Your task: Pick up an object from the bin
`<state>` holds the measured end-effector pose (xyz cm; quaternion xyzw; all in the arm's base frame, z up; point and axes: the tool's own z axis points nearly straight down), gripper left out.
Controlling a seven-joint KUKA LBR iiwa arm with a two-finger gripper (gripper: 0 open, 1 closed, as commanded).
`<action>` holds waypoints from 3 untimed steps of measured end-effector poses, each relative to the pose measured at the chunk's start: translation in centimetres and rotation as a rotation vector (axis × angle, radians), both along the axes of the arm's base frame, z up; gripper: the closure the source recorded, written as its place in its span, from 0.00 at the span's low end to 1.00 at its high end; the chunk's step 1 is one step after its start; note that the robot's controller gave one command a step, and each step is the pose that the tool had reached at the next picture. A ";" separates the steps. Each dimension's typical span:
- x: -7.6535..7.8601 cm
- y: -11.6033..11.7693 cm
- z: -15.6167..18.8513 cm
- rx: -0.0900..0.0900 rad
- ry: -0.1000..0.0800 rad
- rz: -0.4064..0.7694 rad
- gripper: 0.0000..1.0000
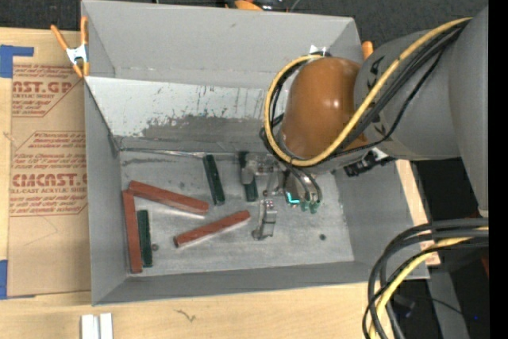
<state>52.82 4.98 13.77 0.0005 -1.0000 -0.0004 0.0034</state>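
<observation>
Camera view, gripper [263, 228] lowered (beside red-brown bar [213, 229])

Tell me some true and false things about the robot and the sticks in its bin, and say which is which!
1. The gripper is in the bin, right by the end of a slanting red-brown stick. True.
2. Every stick is red-brown. False: some are dark green, like the middle green stick.
3. A left red-brown stick and a left green stick lie side by side at the left wall. True.
4. The round orange thing is a ball lying in the bin. False: it is the orange cover on the robot's wrist.
</observation>
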 end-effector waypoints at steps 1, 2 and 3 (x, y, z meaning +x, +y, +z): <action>-2.6 3.0 -6.7 0.000 -0.013 0.178 0.00; -2.7 3.0 -6.8 0.001 -0.008 0.177 1.00; -2.1 3.7 7.5 0.001 -0.017 0.227 1.00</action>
